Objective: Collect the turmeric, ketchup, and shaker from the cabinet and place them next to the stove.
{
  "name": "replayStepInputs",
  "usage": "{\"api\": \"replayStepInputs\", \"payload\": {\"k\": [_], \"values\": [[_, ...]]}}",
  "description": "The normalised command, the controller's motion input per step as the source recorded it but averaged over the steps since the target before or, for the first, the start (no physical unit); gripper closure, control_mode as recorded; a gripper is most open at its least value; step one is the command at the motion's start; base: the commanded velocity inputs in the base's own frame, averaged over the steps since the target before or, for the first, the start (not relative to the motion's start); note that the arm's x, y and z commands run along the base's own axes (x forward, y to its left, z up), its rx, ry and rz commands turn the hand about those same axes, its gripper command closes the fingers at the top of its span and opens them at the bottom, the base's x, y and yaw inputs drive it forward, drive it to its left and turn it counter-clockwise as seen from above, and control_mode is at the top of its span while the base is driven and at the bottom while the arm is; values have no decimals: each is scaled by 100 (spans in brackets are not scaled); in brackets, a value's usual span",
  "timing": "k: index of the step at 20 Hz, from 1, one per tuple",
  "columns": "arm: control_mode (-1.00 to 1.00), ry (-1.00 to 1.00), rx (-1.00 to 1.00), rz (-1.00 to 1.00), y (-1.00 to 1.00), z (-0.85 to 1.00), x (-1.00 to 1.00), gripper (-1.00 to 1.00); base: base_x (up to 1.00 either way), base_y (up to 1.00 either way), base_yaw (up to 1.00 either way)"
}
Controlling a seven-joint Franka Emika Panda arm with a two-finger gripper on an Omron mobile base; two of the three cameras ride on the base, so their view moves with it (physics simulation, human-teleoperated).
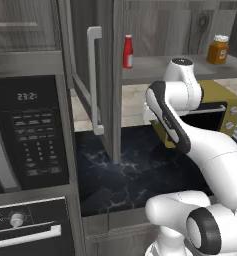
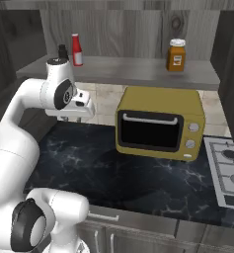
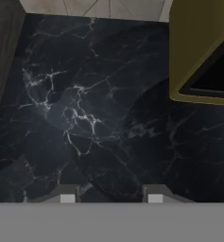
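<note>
On the shelf of the grey cabinet [image 2: 133,73] stand the red ketchup [image 2: 77,50] at the left and the orange turmeric [image 2: 176,55] at the right. The black shaker [image 2: 62,51] peeks out just left of the ketchup, partly behind my arm. The left base view also has the ketchup [image 1: 128,51] and turmeric [image 1: 218,49]. My gripper [image 3: 111,197] hangs below the shelf, pointing down at the dark marble counter [image 3: 85,118]. It is open, and its fingertips [image 3: 68,196] stand apart with nothing between them. The stove [image 2: 230,170] lies at the far right.
A yellow-olive microwave [image 2: 160,122] sits on the counter between my hand and the stove. The cabinet door [image 1: 102,75] with its white handle stands open to the left. A black wall oven [image 1: 32,132] fills the left side.
</note>
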Motion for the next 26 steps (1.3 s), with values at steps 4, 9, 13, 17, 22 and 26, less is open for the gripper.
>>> {"api": "replayStepInputs", "payload": {"k": [4, 9, 13, 17, 22, 26], "values": [[100, 0, 0, 0, 0, 0, -1, -100, -17, -3, 0], [100, 0, 0, 0, 0, 0, 0, -100, -31, -31, 0], [100, 0, 0, 0, 0, 0, 0, -100, -30, -42, 0], [100, 0, 0, 0, 0, 0, 0, -100, -23, -44, 0], [100, 0, 0, 0, 0, 0, 0, -100, -12, -50, 0], [100, 0, 0, 0, 0, 0, 0, -100, -5, -54, -3]]}}
